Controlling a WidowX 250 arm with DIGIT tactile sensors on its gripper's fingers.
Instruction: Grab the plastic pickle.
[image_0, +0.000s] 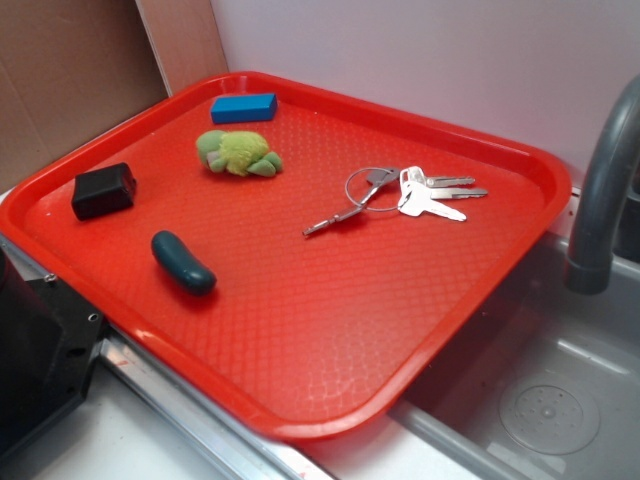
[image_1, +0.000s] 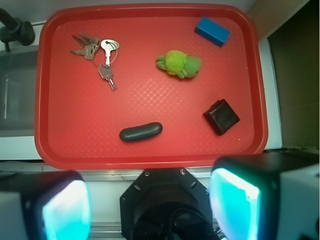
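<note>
We look down on a red tray (image_1: 50, 90) beside a sink, and the task has not yet begun in any visible way: the plastic pickle (image_1: 141, 132) lies untouched on the tray, near its edge closest to the robot, roughly midway along that edge. Our end effector (image_1: 150, 207) hangs back outside the tray, past that same edge, with its two fingers (image_1: 65, 207) spread wide apart and nothing between them. What is left, as we judge it, is the whole approach, descent and closing.

The pickle has open tray floor all round it. A black box (image_1: 221, 116) sits well apart toward one side edge, a green plush toy (image_1: 179, 64) and a blue block (image_1: 212, 31) lie farther in, and a bunch of keys (image_1: 97, 55) rests near the far corner by the faucet (image_0: 600, 190). The raised rim just beside the pickle is the one edge we should mind
</note>
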